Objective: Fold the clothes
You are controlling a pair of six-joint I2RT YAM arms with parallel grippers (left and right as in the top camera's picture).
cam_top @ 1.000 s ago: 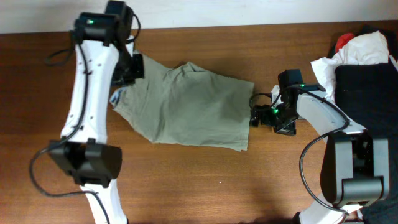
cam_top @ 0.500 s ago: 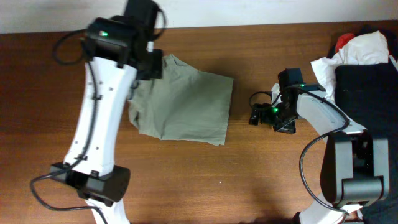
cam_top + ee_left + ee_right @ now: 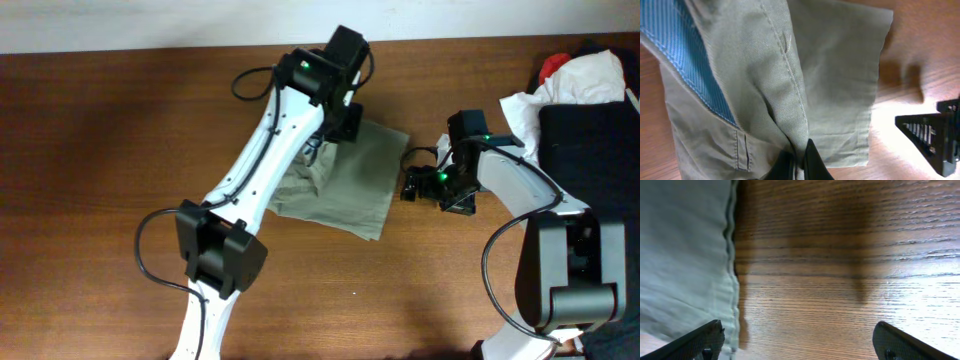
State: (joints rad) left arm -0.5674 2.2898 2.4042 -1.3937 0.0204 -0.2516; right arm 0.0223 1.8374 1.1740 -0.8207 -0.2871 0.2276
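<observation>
Olive green shorts point(image 3: 350, 180) lie folded over on the wooden table, at its middle. My left gripper point(image 3: 340, 122) is shut on a bunched fold of the shorts point(image 3: 790, 90) near their far right corner; the blue waistband lining point(image 3: 685, 55) shows in the left wrist view, with the jaws point(image 3: 801, 162) pinching cloth. My right gripper point(image 3: 412, 186) is open and empty just right of the shorts. In the right wrist view its fingers point(image 3: 800, 340) span bare wood, with the hem of the shorts point(image 3: 685, 255) at the left.
A pile of clothes, white point(image 3: 570, 85), red point(image 3: 553, 68) and black point(image 3: 590, 140), sits at the table's right end. The right arm's base point(image 3: 565, 270) stands at the front right. The white wall edge point(image 3: 100, 25) runs along the back.
My left gripper has carried the left side of the shorts across to the right, folding them over. The shorts now cover a smaller area. The right arm has not moved.
</observation>
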